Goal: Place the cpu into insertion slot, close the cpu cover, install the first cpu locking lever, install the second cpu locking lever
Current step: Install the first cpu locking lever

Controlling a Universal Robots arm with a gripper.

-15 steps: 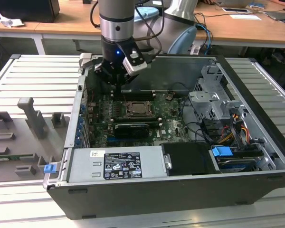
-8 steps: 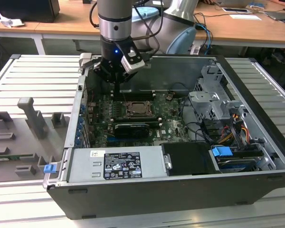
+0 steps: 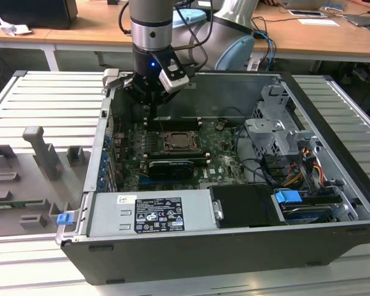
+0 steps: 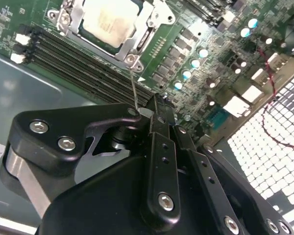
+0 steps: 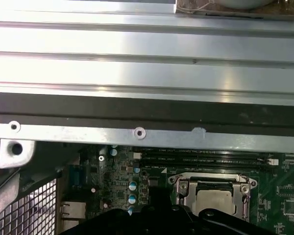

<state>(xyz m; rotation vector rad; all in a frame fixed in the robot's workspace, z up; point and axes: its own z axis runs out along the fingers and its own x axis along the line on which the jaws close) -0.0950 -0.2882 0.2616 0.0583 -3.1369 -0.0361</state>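
The cpu, with its silvery-beige top, lies in the insertion slot on the green board. The silver cpu cover lies flat around it as a frame. A thin wire locking lever rises from the socket's corner, and its free end stops right at my fingertips. I cannot tell whether it touches them. My gripper is shut, its black fingers pressed together with nothing visibly between them. In the exterior view the gripper hangs just behind the socket and the cpu, near the case's rear wall.
The open computer case holds a grey power supply in front, a metal drive cage with cables at the exterior view's right, and a long black card before the socket. Memory slots run beside the socket. Grey fixture blocks stand outside the case.
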